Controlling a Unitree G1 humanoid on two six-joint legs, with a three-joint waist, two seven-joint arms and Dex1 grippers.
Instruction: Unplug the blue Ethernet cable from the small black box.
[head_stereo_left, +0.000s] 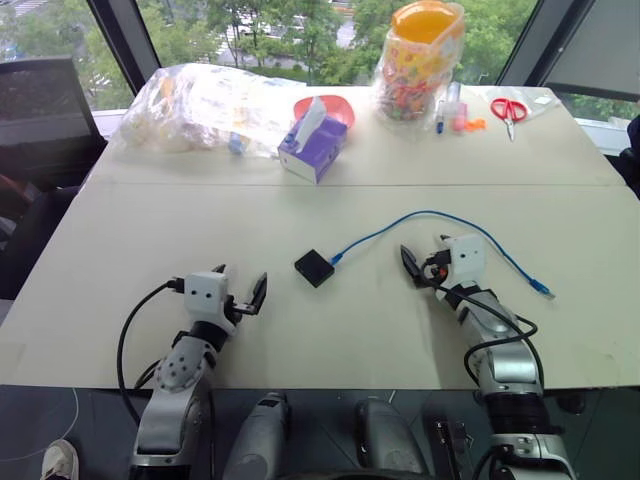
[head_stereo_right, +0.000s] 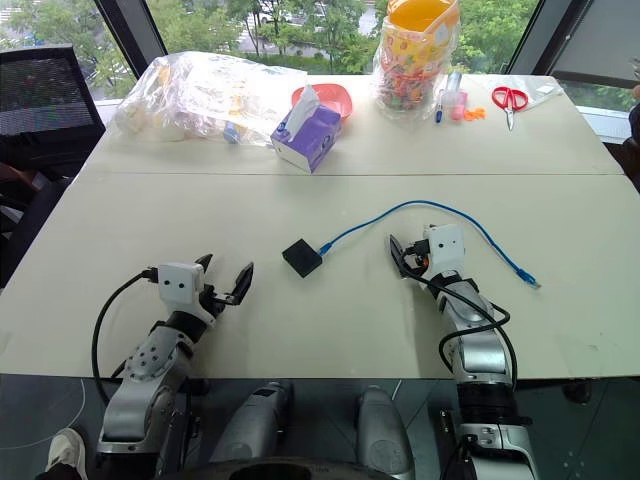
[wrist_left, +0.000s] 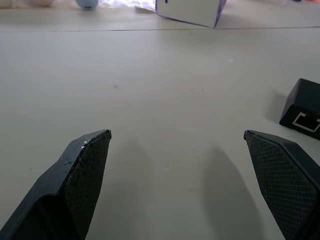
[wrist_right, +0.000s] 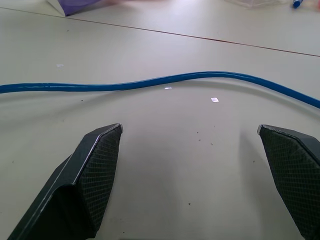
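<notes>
Beige table (head_stereo_left: 150, 230) under you. Both grippers spread wide, holding nothing: left gripper (head_stereo_left: 240, 292) short of the small black box (head_stereo_left: 314, 267), right gripper (head_stereo_left: 428, 258) just inside the blue Ethernet cable (head_stereo_left: 420, 214) arc. Cable's near plug sits at the box, looks still plugged in.

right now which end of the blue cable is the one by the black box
The plug end of the blue Ethernet cable nearest the small black box, between both grippers; the other end lies loose, far right.
</notes>
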